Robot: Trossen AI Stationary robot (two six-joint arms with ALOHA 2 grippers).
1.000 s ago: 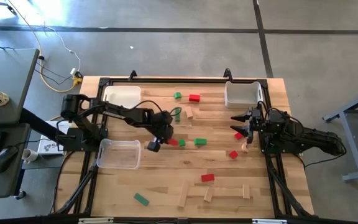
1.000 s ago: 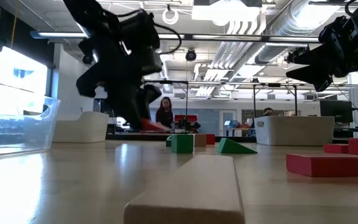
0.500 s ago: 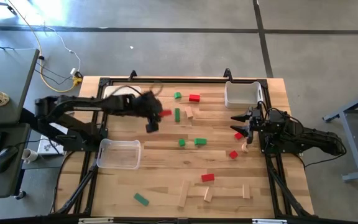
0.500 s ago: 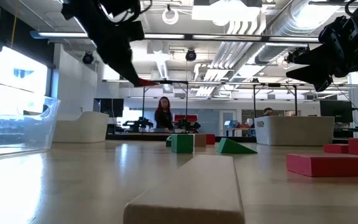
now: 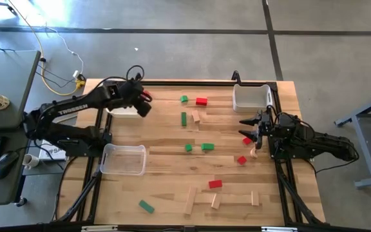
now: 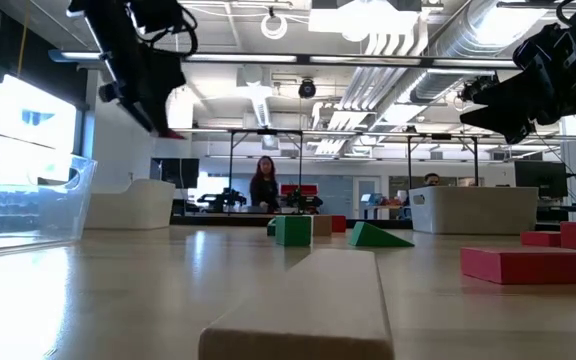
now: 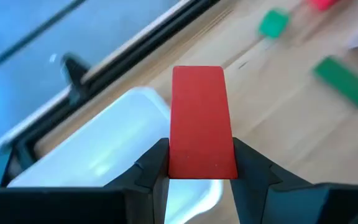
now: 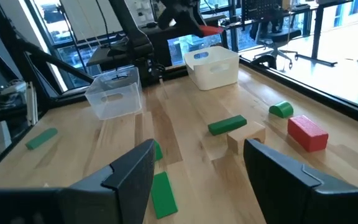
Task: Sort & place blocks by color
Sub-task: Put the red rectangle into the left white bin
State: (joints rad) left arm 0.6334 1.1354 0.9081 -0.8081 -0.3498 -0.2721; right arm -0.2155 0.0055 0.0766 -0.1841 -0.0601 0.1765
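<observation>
The left claw [image 7: 201, 165] pinches a red block [image 7: 202, 121] just above the white bin [image 7: 114, 155]'s near edge; the right claw [image 8: 197, 168] waits spread.

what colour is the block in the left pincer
Red; the block shows best in the left wrist view, clamped in the left pincer.

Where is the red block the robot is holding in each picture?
High view: red block at the left gripper, beside the white bin.
Low view: upper left.
Left wrist view: centre, between the fingers.
Right wrist view: top, above the bin.
</observation>
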